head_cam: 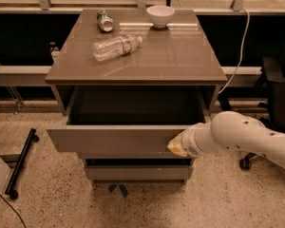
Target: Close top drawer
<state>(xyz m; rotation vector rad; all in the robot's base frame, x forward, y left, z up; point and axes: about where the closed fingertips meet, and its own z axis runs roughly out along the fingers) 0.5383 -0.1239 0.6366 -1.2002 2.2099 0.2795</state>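
The gripper (176,145) sits at the right end of the top drawer (114,139) front. Its arm (249,136) is cut off by the right edge. The drawer interior lies in shadow.

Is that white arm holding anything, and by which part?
Cannot be told for sure: the tool rests against the right end of the top drawer front, likely pushing it.

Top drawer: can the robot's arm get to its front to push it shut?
Probably yes. The gripper is right at the right end of the top drawer, which stands pulled out. It looks pressed against the flat front panel, and nothing stands between them.
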